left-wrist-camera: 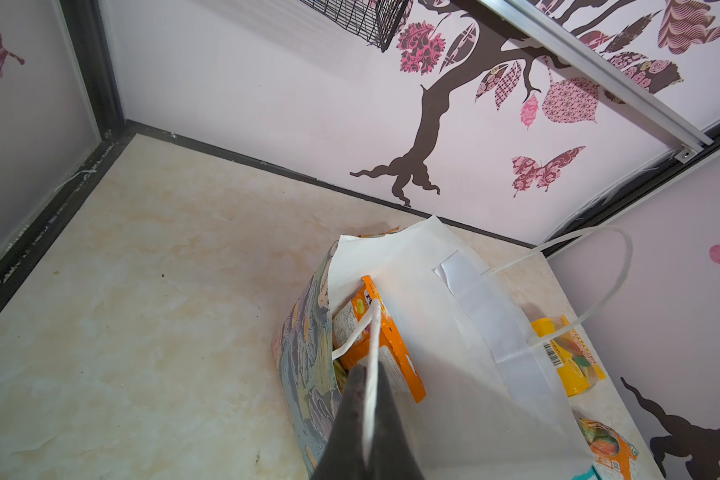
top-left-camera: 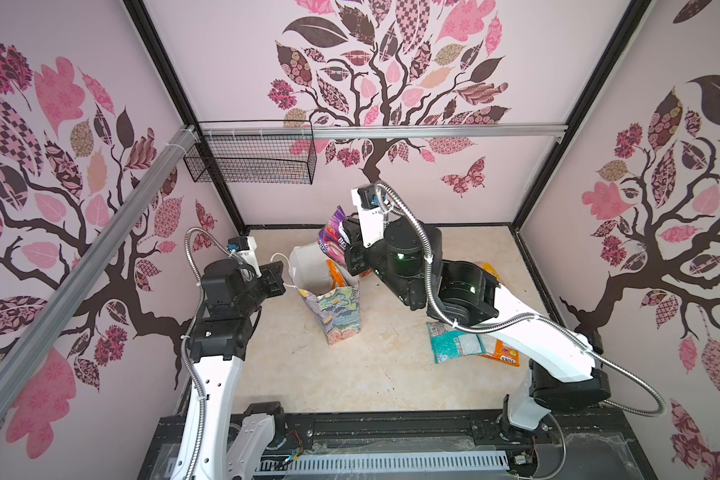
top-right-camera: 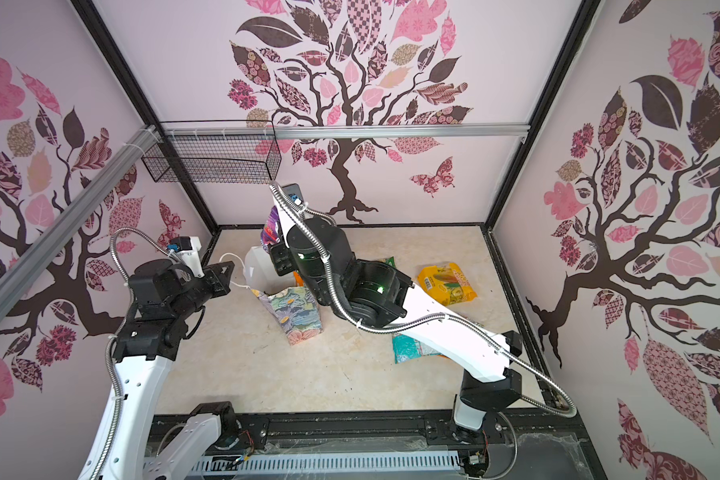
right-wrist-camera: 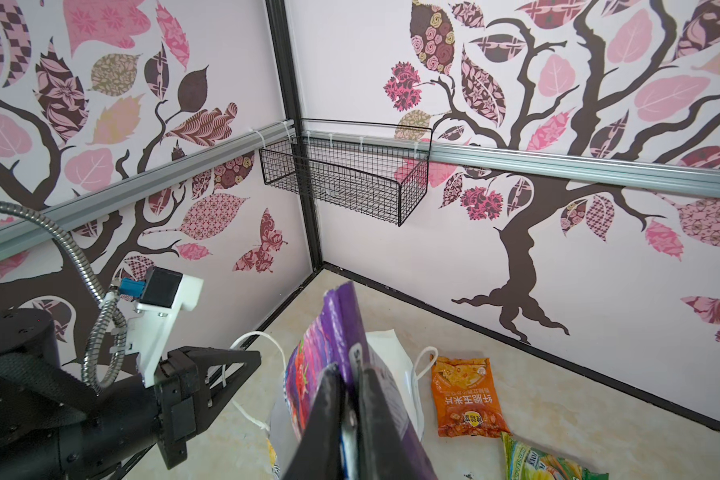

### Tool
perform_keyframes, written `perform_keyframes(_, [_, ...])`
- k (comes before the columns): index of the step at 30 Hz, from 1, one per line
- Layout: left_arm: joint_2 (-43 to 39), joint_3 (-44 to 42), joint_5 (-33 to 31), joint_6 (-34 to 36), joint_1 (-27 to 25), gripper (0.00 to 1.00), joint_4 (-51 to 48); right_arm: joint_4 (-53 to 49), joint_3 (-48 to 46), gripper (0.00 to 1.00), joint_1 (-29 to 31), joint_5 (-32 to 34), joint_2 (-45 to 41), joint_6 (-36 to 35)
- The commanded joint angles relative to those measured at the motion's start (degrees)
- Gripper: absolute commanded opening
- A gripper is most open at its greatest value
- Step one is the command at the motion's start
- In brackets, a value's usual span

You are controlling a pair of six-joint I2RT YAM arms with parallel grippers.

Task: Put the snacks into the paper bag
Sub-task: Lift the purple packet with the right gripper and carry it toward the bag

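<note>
the paper bag, standing near the middle of the surface with an orange packet inside, is being held by its white cord handle in the tightly closed left gripper, while a purple snack packet is being gripped upright above its open mouth by the right gripper.
</note>
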Motion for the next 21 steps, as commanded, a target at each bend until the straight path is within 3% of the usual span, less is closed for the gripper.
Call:
perform_keyframes(1, [-0.8, -1.8, 0.1, -0.1, 0.3, 0.0, 1.0, -0.3, 5.6, 0.0, 0.7, 1.6, 3.6, -1.4])
perform_keyframes(8, [-1.1, -1.9, 0.6, -0.2, 0.2, 0.0, 1.2, -5.7, 15.8, 0.0, 1.0, 6.0, 12.0, -2.8])
perform_keyframes(21, [-1.1, -2.0, 1.2, -0.4, 0.3, 0.0, 1.5, -6.2, 16.8, 0.0, 1.1, 10.0, 17.9, -3.5])
